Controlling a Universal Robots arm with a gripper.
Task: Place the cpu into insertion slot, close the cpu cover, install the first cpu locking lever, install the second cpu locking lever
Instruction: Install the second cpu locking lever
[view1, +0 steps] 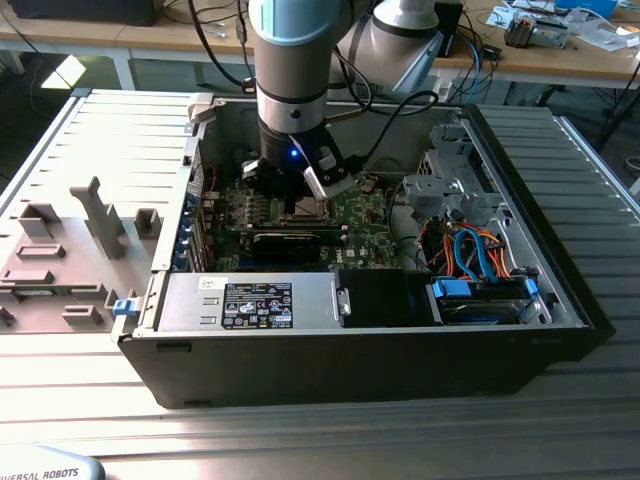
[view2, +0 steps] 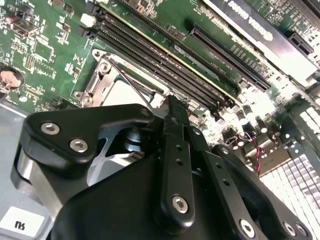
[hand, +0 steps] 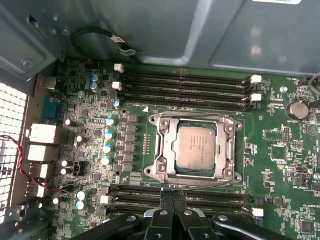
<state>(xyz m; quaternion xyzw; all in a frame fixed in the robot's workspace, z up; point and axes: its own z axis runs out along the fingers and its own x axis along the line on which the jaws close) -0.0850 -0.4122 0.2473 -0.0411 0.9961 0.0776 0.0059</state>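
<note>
The cpu (hand: 196, 147) lies flat in the insertion slot (hand: 234, 176), its silvery top showing through the window of the cpu cover (hand: 165, 145), which lies down over it. A thin wire locking lever (hand: 210, 186) runs along the slot's edge nearest my fingers; in the second wrist view a lever wire (view2: 127, 80) slants up from the slot's corner toward the fingertips. My gripper (hand: 173, 194) is shut, fingers pressed together just beside that edge, with nothing seen between them. In the exterior view the gripper (view1: 297, 205) hangs low over the motherboard inside the open case.
Long black memory slots (hand: 185, 85) flank the socket on two sides. A black card (view1: 290, 240), the power supply (view1: 250, 300) and a drive bay with blue and orange cables (view1: 480, 270) crowd the case. A grey fixture tray (view1: 70, 250) lies at the exterior view's left.
</note>
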